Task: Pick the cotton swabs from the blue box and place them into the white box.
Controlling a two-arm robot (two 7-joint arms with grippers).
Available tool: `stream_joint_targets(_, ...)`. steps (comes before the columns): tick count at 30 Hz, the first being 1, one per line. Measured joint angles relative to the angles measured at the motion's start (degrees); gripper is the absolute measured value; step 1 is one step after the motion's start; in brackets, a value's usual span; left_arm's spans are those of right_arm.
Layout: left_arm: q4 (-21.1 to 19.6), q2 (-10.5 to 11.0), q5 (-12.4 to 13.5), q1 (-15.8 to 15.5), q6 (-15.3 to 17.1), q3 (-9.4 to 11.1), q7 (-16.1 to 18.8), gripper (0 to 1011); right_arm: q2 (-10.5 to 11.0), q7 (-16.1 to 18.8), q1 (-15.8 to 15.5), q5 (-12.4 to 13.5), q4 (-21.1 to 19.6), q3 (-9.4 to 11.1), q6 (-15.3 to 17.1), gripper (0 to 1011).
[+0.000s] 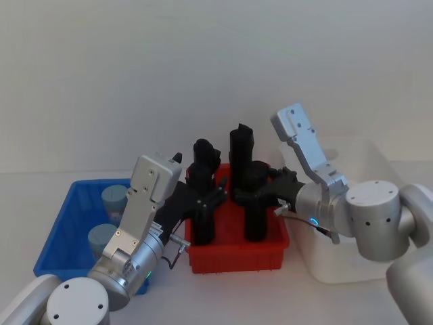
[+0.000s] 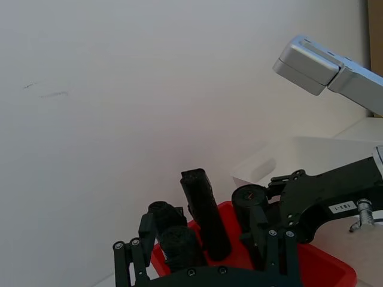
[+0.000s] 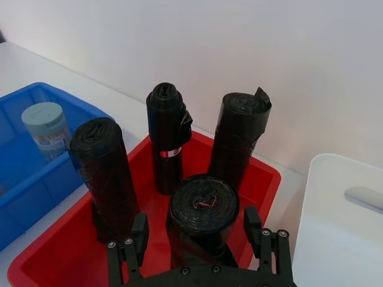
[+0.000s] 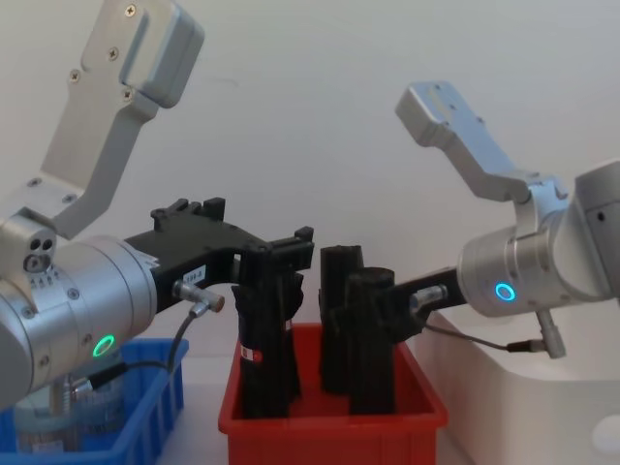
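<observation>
Two jars of cotton swabs [image 1: 114, 198] stand upright in the blue box [image 1: 57, 233], over on the left of the worktop [image 1: 20, 203], with nothing touching them. Both hands are busy elsewhere, at the red bin [image 1: 237, 258] in the middle, among four upright black rolls [image 1: 241, 145]. Left hand [image 1: 203, 200] is spread wide open, held in front of the front-left roll. Right hand [image 1: 254, 193] is open too, set either side of the front-right roll, close to its sides. White box [image 1: 369, 159] sits just beside the red bin, on its right.
</observation>
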Motion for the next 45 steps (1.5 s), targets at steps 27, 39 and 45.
stream_joint_targets(27,0.0,0.0,0.0,0.0,0.0,0.0,0.0,1004,-2.41,-1.67,3.88,0.18,8.58,-0.49,-3.92,667)
stream_joint_targets(39,0.0,0.0,0.0,0.0,0.0,0.0,0.0,1004,-2.59,-1.85,4.2,0.26,9.23,-0.54,-4.32,503)
stream_joint_targets(45,0.0,0.0,0.0,0.0,0.0,0.0,0.0,1004,-2.44,-1.83,3.98,0.83,7.93,-0.41,-4.31,483)
